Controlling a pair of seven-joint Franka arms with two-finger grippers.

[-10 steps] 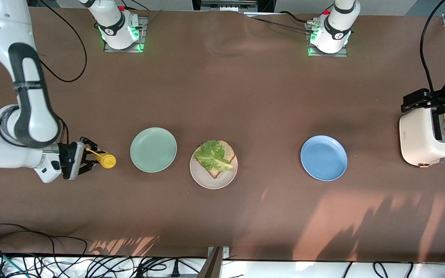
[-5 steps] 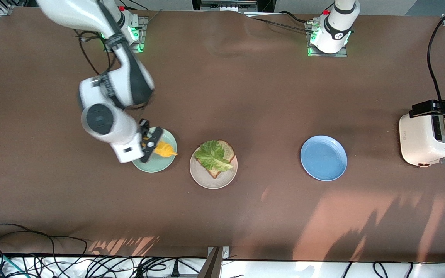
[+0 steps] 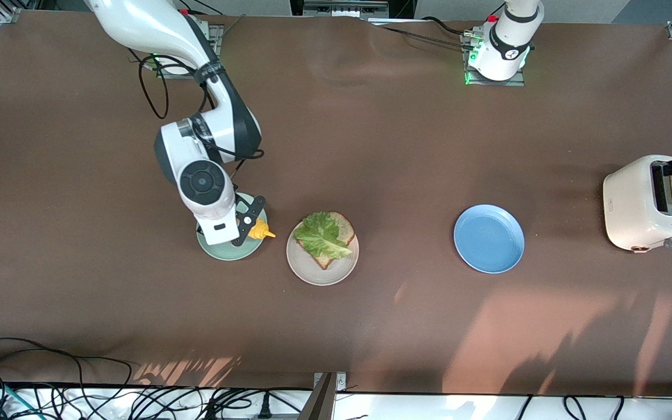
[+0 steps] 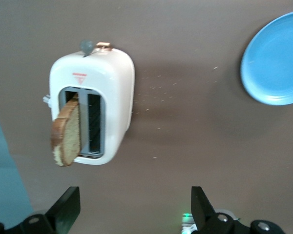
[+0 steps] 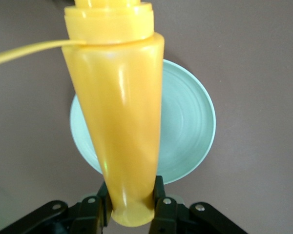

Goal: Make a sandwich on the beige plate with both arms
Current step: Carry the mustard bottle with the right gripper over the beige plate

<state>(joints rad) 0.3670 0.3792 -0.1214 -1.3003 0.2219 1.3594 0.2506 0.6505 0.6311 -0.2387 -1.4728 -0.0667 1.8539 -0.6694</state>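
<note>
While the surface sits quiet, the toaster has bread poking out under the left gripper, fingers spread wide. Right gripper, clamped on a yellow squeeze bottle, hangs over the mint plate. Beside it, beige plate holds bread and lettuce.
</note>
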